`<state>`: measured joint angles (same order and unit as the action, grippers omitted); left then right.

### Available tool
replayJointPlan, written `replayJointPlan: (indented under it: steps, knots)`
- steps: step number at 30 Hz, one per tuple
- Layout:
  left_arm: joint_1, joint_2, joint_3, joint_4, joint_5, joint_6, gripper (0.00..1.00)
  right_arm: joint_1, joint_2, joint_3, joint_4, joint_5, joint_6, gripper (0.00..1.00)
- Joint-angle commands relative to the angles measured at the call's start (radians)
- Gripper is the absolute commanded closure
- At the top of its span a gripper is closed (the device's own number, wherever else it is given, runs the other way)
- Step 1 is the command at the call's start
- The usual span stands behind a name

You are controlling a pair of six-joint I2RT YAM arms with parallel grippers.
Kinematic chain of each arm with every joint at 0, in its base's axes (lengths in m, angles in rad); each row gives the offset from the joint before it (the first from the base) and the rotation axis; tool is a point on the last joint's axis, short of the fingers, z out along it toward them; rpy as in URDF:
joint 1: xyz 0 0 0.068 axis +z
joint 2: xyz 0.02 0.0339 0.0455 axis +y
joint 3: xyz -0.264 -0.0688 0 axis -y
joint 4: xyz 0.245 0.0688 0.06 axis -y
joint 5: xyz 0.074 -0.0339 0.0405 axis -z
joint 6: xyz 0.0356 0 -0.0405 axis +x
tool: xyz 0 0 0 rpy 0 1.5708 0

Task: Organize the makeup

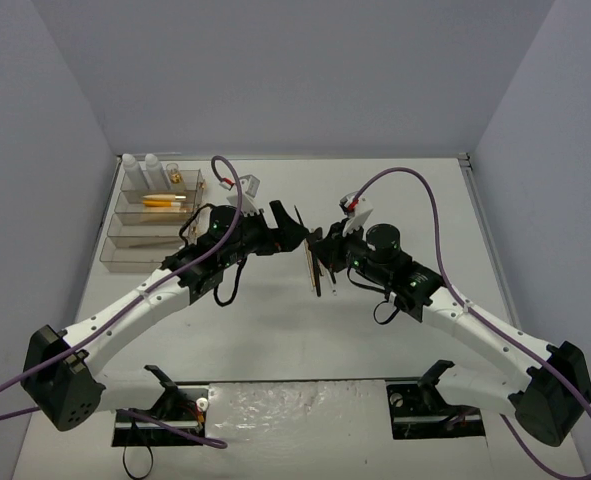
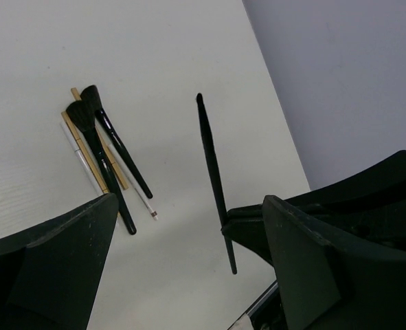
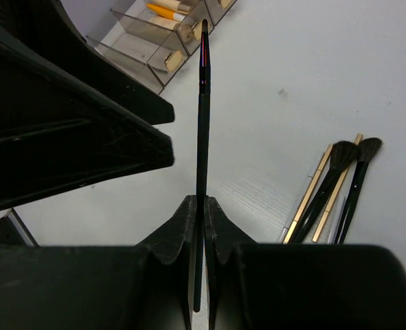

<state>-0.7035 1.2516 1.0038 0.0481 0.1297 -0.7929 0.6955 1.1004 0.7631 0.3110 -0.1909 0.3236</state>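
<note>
Pinching tight, the right gripper (image 3: 200, 206) held a slim black brush (image 3: 203, 117) by its low end, so it lay crosswise to the fingers. The left gripper (image 2: 189, 206) stood wide open with nothing in it. The brush showed between its two fingers, touching neither.

A clear plastic box of stepped trays (image 1: 115, 255) sat at the far left of the white table (image 1: 275, 340). Two white bottles (image 1: 140, 170) and a gold-capped glass vial (image 1: 177, 177) stood in its back tray. Orange and beige tubes (image 1: 163, 201) lay in the next tray.

More black brushes (image 2: 86, 117) and thin wooden sticks (image 2: 113, 163) lay side by side on the table near the grippers.
</note>
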Motion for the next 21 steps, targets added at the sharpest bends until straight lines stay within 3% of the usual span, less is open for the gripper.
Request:
replayJointPlan:
  steps: [1,3,11,13,16,19,21]
  knots:
    - [-0.024,0.025,0.071,0.159,-0.053,-0.049,0.23,0.01,-0.024,-0.003,0.133,-0.047,0.04,1.0]
    - [-0.027,0.04,0.079,0.171,-0.059,-0.053,0.3,0.011,-0.024,-0.008,0.145,-0.054,0.046,1.0]
    - [-0.04,0.071,0.076,0.19,-0.064,-0.067,0.83,0.013,-0.034,-0.032,0.169,-0.045,0.055,1.0]
    - [-0.042,0.075,0.073,0.193,-0.061,-0.072,0.93,0.013,-0.033,-0.037,0.174,-0.042,0.055,1.0]
    - [-0.042,0.078,0.063,0.193,-0.062,-0.078,1.0,0.013,-0.027,-0.039,0.17,-0.027,0.054,0.97]
    - [-0.042,0.075,0.053,0.19,-0.074,-0.086,1.0,0.012,-0.022,-0.042,0.159,-0.006,0.05,0.76]
    - [-0.039,0.071,0.052,0.171,-0.096,-0.085,1.0,0.013,-0.022,-0.042,0.136,0.021,0.043,0.56]
